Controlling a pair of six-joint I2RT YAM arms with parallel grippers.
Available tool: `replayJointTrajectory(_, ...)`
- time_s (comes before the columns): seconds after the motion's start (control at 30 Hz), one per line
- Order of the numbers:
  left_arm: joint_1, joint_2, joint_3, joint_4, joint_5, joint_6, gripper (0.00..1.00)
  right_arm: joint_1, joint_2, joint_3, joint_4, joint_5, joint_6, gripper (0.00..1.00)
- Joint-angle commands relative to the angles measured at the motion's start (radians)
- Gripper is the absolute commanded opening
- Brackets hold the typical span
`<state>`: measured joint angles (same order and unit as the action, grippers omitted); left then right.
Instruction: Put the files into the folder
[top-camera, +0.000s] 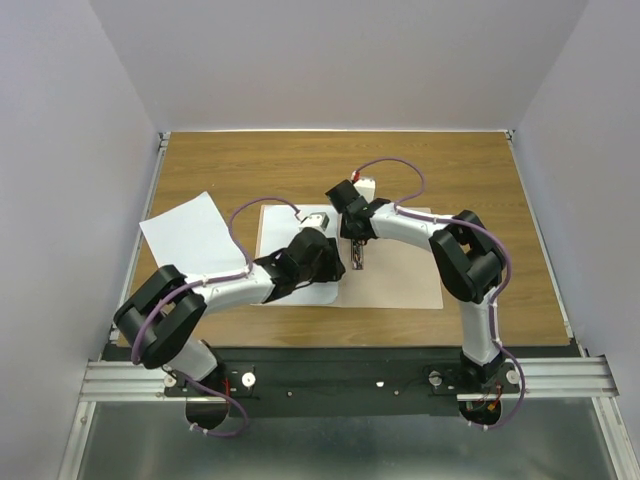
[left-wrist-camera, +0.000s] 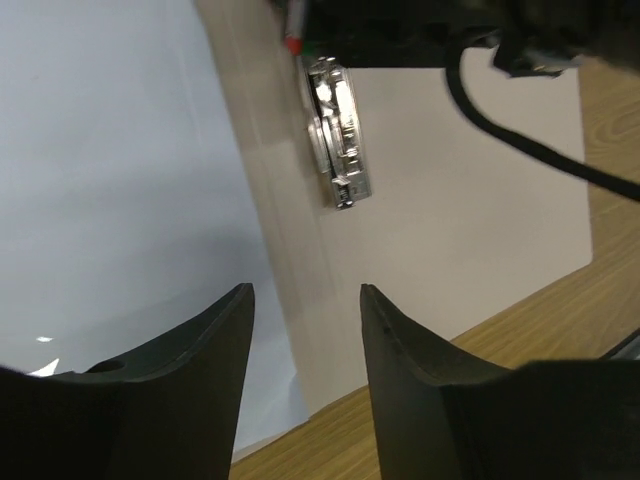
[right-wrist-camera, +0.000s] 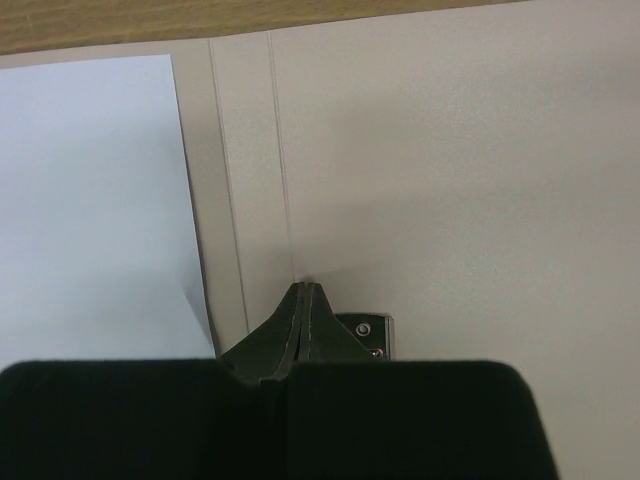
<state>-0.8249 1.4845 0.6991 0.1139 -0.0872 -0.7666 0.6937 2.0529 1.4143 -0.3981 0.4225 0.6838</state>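
Observation:
The folder (top-camera: 400, 275) lies open on the table, pale inner face up, with its metal clip (top-camera: 357, 258) at the fold. One white file (top-camera: 283, 222) rests on the folder's left leaf; a second file (top-camera: 190, 235) lies on the wood to the left, partly under my left arm. My right gripper (right-wrist-camera: 303, 292) is shut, its tips down at the fold right beside the clip (right-wrist-camera: 372, 330), nothing visible between them. My left gripper (left-wrist-camera: 305, 300) is open and empty, hovering over the sheet's right edge by the fold, with the clip (left-wrist-camera: 335, 130) ahead of it.
Bare wooden table (top-camera: 450, 170) surrounds the folder, with white walls on three sides. A small white block (top-camera: 365, 186) sits behind the right wrist. Purple cables loop over both arms. A metal rail (top-camera: 330, 375) runs along the near edge.

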Motion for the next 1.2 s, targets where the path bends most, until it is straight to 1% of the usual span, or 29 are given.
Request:
replayJointTrajectory(0.0,-0.028,0.068,0.066,0.046,0.026,0.017,0.46,0.003,0.015,-0.043,-0.107,0.007,0.1,0.01)
replayJointTrajectory(0.07,-0.028,0.115,0.088,0.052,0.029,0.012,0.38,0.003,0.013,-0.046,-0.107,0.001,0.111,0.01)
replayJointTrajectory(0.1,-0.028,0.132,0.094,0.055,0.032,0.01,0.29,0.003,0.013,-0.048,-0.107,-0.001,0.111,0.01)
replayJointTrajectory(0.2,-0.028,0.199,0.123,0.066,0.041,0.001,0.21,0.003,0.016,-0.051,-0.105,-0.013,0.115,0.01)
replayJointTrajectory(0.3,-0.028,0.243,0.132,0.095,0.05,-0.022,0.17,0.003,0.018,-0.051,-0.105,-0.027,0.122,0.01)
replayJointTrajectory(0.57,-0.013,0.257,0.109,0.194,0.083,-0.086,0.17,0.003,0.029,-0.069,-0.104,-0.036,0.129,0.01)
replayJointTrajectory(0.63,-0.002,0.267,0.112,0.194,0.083,-0.099,0.17,0.003,0.027,-0.072,-0.102,-0.034,0.131,0.01)
replayJointTrajectory(0.67,0.0,0.27,0.114,0.196,0.11,-0.102,0.17,0.003,0.027,-0.072,-0.102,-0.034,0.132,0.01)
replayJointTrajectory(0.87,0.01,0.287,0.117,0.185,0.101,-0.117,0.17,0.003,0.027,-0.077,-0.1,-0.036,0.131,0.01)
replayJointTrajectory(0.9,0.013,0.287,0.117,0.185,0.096,-0.122,0.21,0.003,0.027,-0.078,-0.1,-0.036,0.131,0.01)
replayJointTrajectory(1.17,0.02,0.295,0.115,0.211,0.11,-0.135,0.23,0.003,0.027,-0.083,-0.097,-0.039,0.128,0.01)
